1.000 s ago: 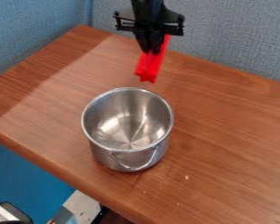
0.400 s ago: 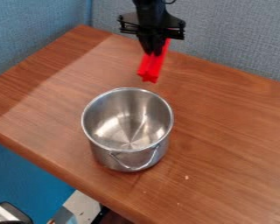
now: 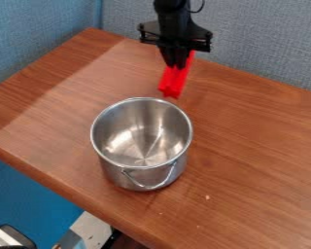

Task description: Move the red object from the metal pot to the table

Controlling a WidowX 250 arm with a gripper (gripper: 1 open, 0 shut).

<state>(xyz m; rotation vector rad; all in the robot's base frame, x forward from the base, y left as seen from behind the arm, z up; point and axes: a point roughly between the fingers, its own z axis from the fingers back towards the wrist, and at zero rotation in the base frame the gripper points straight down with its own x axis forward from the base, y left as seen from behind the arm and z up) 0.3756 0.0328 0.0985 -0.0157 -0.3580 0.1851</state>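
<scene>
The red object point(image 3: 177, 79), a bright red elongated block, hangs upright from my gripper point(image 3: 181, 58), which is shut on its top end. Its lower end is at or just above the table point(image 3: 54, 97) behind the metal pot; I cannot tell if it touches. The metal pot point(image 3: 143, 143) stands empty near the table's front edge, shiny inside, with a small handle at its front. The black gripper points steeply down at the back of the table, beyond the pot's far rim.
The brown wood-grain table drops off at its front left edge point(image 3: 48, 180). A blue wall point(image 3: 42, 29) stands behind it. Bare tabletop lies left of the pot and behind it.
The gripper and the red block have shifted slightly right and down in the picture. The pot has stayed where it was.
</scene>
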